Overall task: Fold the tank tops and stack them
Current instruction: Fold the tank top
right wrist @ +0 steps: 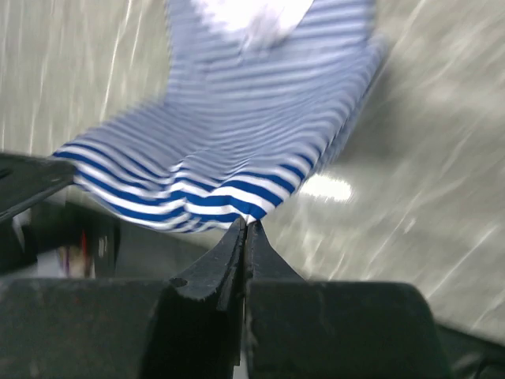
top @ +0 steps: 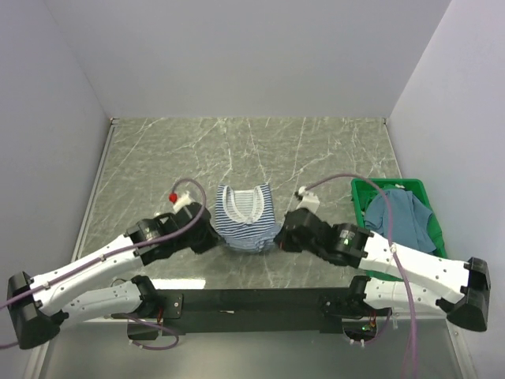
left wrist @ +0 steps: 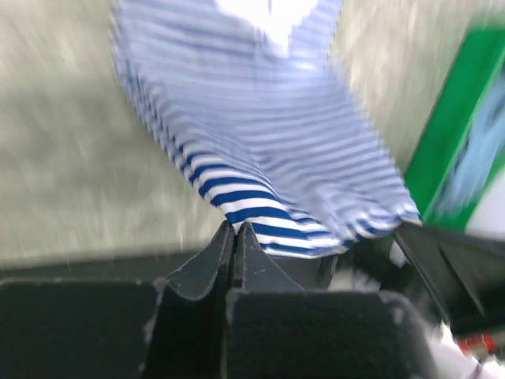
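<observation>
Both arms are stretched low and angled inward from their bases, elbows out, with the wrists ending up either side of the striped tank top [top: 246, 215] in the middle of the tabletop [top: 158, 158]. Left claw [top: 210, 238] is pinched tight on the near left corner of its hem, right claw [top: 282, 237] clamped on the near right corner, cloth sagging between them. Teal tank top [top: 398, 221] sits slumped in the green crate [top: 361, 188] on the right

Green crate [top: 416, 185] on marble table [top: 237, 150]
</observation>
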